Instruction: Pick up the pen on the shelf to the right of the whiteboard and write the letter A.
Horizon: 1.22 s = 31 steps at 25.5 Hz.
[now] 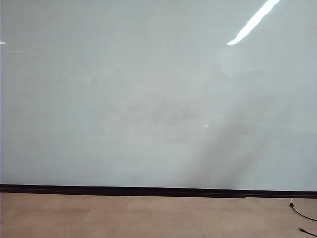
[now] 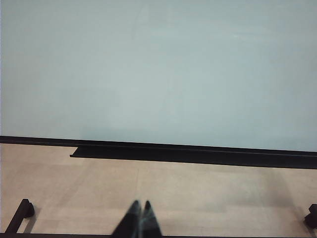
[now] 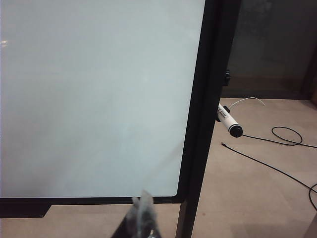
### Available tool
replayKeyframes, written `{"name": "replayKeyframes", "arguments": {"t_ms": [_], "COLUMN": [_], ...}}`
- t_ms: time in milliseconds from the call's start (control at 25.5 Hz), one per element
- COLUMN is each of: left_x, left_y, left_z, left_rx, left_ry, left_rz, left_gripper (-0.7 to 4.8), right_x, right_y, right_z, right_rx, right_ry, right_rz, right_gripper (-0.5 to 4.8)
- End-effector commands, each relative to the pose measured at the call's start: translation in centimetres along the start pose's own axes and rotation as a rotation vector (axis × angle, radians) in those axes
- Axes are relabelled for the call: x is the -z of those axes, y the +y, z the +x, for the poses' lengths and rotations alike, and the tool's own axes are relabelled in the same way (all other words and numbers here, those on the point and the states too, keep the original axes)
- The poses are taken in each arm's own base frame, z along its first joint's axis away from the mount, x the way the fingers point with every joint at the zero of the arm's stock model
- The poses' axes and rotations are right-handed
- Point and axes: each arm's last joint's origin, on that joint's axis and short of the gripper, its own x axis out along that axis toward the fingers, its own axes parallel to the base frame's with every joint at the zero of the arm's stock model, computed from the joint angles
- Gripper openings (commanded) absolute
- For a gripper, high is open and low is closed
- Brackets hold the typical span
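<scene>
Blank glossy whiteboard; black-tipped white pen beside its frame.

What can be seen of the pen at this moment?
The pen shows only in the right wrist view: a slim white marker with small dark marks on its barrel and a black end pointing outward and slightly down. It juts from a holder on the whiteboard frame's right edge, beyond the writing surface. No gripper touches it. The exterior and left wrist views do not show it.

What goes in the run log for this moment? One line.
whiteboard: blank | pen: on holder at board's right edge, untouched | left gripper: shut, empty | right gripper: shut, empty
</scene>
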Motion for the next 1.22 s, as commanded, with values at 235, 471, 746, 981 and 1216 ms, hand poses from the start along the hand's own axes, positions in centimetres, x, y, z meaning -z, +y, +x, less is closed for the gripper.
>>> {"name": "replayKeyframes", "arguments": {"t_ms": [235, 471, 746, 981, 1216], "left_x": [-0.2, -0.2, -0.2, -0.2, -0.2], "left_y": [0.0, 0.0, 0.0, 0.0, 0.0], "left_z": [0.0, 0.0, 0.0, 0.0, 0.0], "left_rx": [0.001, 0.000, 0.001, 0.001, 0.000], "left_ry": [-0.011, -0.011, -0.011, -0.011, -0.011], "left_rz": [0.004, 0.004, 0.004, 0.004, 0.004], "left_gripper": [-0.04, -0.05, -0.05, -0.05, -0.05], "right_x": [-0.3, -0.3, -0.2, 0.1, 0.1], "right_y": [0.0, 0.0, -0.2, -1.0, -0.9], "right_z": [0.0, 0.0, 0.0, -0.2, -0.2], "right_rx": [0.002, 0.001, 0.075, 0.362, 0.313], "right_ry": [-0.023, -0.023, -0.014, 0.029, 0.026], "right_rz": [0.002, 0.002, 0.001, -0.002, -0.002], "right_gripper": [-0.09, -0.09, -0.09, -0.09, 0.35]}}
